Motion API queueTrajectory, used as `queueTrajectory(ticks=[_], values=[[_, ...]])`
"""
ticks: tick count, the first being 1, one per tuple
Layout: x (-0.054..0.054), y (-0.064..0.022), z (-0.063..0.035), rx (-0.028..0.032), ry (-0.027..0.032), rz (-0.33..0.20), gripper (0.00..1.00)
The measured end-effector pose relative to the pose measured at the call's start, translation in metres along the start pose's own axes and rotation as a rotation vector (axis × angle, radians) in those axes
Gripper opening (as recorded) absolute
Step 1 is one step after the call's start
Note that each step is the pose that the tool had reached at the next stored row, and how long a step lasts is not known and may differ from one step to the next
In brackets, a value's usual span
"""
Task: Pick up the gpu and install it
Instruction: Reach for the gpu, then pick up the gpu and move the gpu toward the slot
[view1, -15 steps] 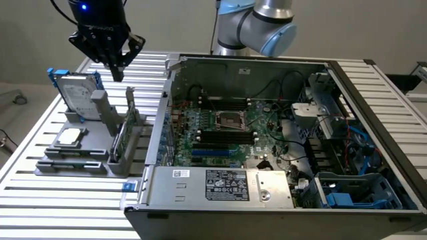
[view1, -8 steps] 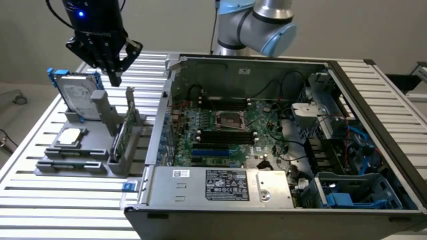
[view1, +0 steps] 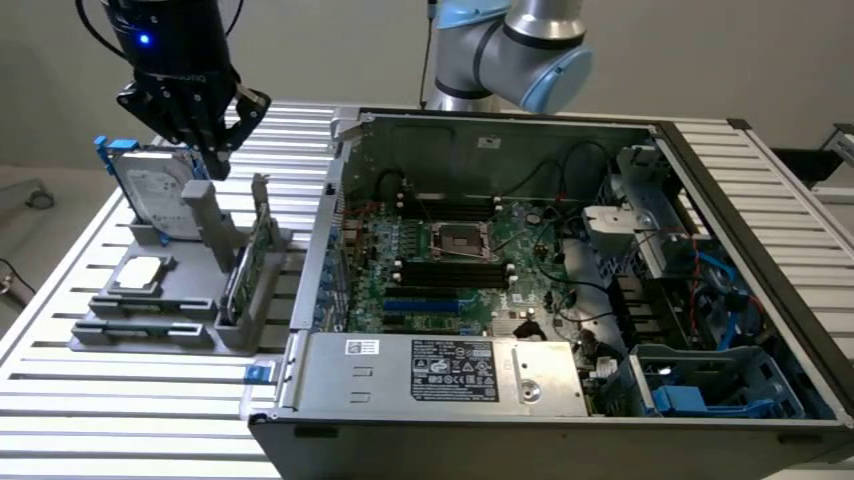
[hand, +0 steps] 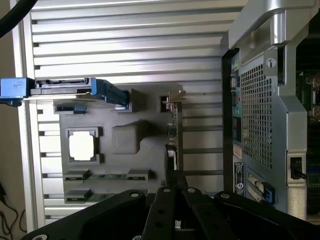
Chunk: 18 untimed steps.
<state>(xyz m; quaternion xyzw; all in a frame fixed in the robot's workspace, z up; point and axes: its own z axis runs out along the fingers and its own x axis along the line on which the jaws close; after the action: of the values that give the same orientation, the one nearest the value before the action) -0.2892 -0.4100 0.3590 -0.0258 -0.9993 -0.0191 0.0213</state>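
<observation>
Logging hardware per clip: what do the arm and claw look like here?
The arm has silver tubes with pale blue joint caps. The claw is black, with slim fingers bearing round holes, a blue light on its body, and a black cable.

Robotics lab bench set up for computer assembly.

An industrial robot arm (view1: 527, 45) rises at the far side of a slatted aluminium table (view1: 80, 400), against a plain bare wall (view1: 707, 60). On the table lies an open computer case (view1: 747, 230) with its motherboard (view1: 454, 255) exposed. Beside it, a grey fixture (hand: 127, 137) presents loose parts in shaped seats: a hard drive (view1: 154, 200), a gpu (view1: 244, 275), a square chip (view1: 140, 272) and memory sticks (hand: 77, 175).
</observation>
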Motion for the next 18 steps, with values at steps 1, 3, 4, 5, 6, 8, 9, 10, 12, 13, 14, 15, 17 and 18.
queueTrajectory(ticks=[1,3,4,5,6,8,9,10,12,13,14,15,17,18], values=[[0.0002,0.0000,0.0000,0.0000,0.0000,0.000,0.11],[0.0008,0.0000,0.0001,0.0000,0.0000,0.000,0.11],[0.0010,-0.0001,0.0001,0.0000,0.0000,0.000,0.11],[0.0013,-0.0001,0.0001,0.0000,0.0000,-0.001,0.11],[0.0015,-0.0001,0.0001,0.0000,0.0000,-0.001,0.11],[0.0020,-0.0001,0.0001,0.0000,0.0000,-0.001,0.11],[0.0022,-0.0001,0.0001,0.0001,0.0000,-0.001,0.11],[0.0025,-0.0001,0.0001,0.0000,0.0000,-0.001,0.12],[0.0030,-0.0002,0.0001,0.0001,0.0001,-0.001,0.17],[0.0032,-0.0002,0.0001,0.0001,0.0001,-0.001,0.24],[0.0034,-0.0002,0.0001,0.0001,0.0001,-0.001,0.29],[0.0034,-0.0002,0.0002,0.0001,0.0001,-0.001,0.29],[0.0036,-0.0003,0.0015,0.0001,0.0000,-0.002,0.35],[0.0040,-0.0004,0.0034,0.0000,-0.0001,-0.001,0.42]])
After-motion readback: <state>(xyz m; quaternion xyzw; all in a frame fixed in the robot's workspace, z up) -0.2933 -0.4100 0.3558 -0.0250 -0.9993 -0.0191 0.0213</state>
